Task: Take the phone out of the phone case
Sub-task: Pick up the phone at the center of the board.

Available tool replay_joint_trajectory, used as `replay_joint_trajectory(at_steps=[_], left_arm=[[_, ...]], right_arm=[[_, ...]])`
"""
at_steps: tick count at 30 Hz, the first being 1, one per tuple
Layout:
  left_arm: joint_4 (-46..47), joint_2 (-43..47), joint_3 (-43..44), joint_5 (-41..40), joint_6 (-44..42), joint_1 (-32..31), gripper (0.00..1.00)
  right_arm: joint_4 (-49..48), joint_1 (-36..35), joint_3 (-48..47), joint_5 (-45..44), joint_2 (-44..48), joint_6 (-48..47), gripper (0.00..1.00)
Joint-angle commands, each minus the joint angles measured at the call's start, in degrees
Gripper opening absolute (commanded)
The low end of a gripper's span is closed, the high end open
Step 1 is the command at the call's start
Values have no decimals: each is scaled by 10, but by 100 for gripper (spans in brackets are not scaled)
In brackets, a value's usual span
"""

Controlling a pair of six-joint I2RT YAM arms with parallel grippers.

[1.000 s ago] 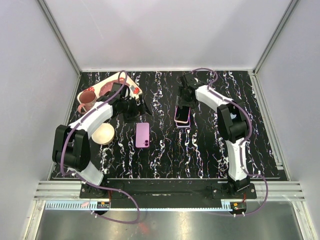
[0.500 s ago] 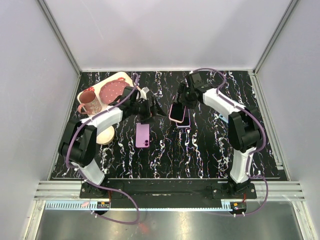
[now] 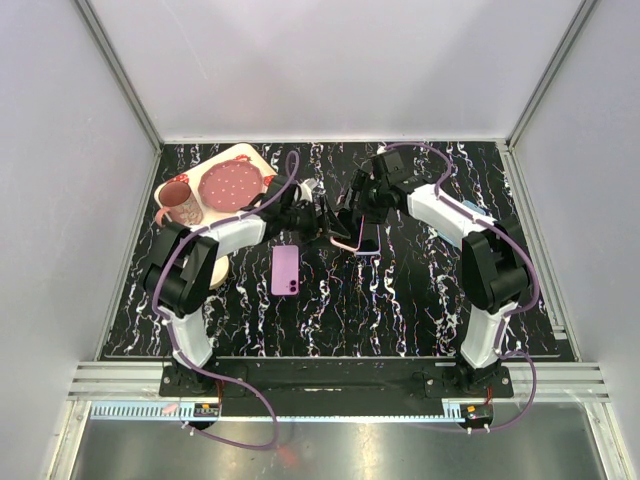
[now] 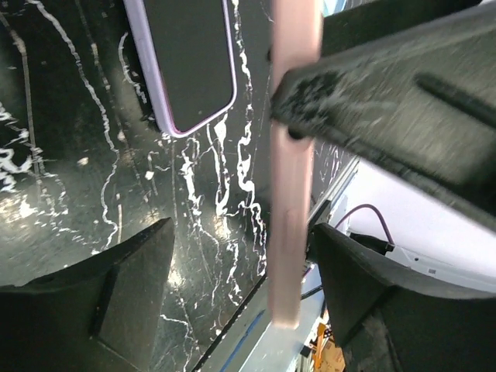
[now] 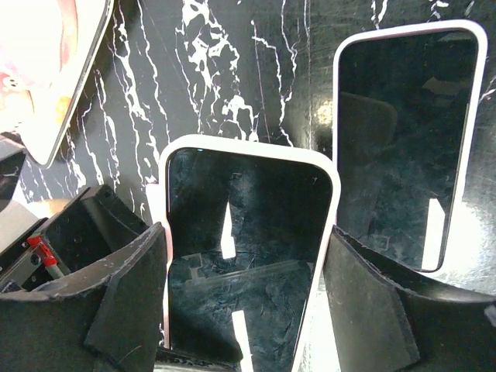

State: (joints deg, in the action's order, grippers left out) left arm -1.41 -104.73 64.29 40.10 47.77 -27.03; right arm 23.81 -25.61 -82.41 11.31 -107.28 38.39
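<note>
Phone (image 5: 244, 256): in its pink phone case (image 4: 293, 194), held up off the bench (image 3: 400, 300) at mid-table, screen facing the right wrist.
Right fingers (image 5: 116, 310): clamped on the case's long sides.
Left fingers (image 4: 124, 302): spread astride the case's edge, a gap showing, not gripping.
Handling: probably light, rigid, slick glass in a pliable shell; peel the rim at a corner.
Nearby: second phone (image 5: 403, 132) lying just beneath; purple phone (image 3: 285, 270) and mug (image 3: 178, 203) further left.
In the way: both sets of fingers crowd one small case.

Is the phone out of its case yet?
Not yet. Done: the right end effector holds the cased phone up off the table. In hand: the left end effector straddles its pink edge, jaws open. Left: pulling phone and case apart.
</note>
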Motion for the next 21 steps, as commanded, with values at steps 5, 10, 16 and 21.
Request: replay_joint_trajectory(at_steps=[5,10,16,21], left_arm=[[55,-16,49,-5,33,-13,27],[69,4,36,1,41,-12,0],[158,74,-28,50,78,3,0],[290,122,-104,107,166,32,0]], right_arm=[[-45,-16,16,22,52,22,37],[-40,-15,27,18,69,17,53],[-59,12,35,73,108,33,88],[-236,45,141,140,176,118,88]])
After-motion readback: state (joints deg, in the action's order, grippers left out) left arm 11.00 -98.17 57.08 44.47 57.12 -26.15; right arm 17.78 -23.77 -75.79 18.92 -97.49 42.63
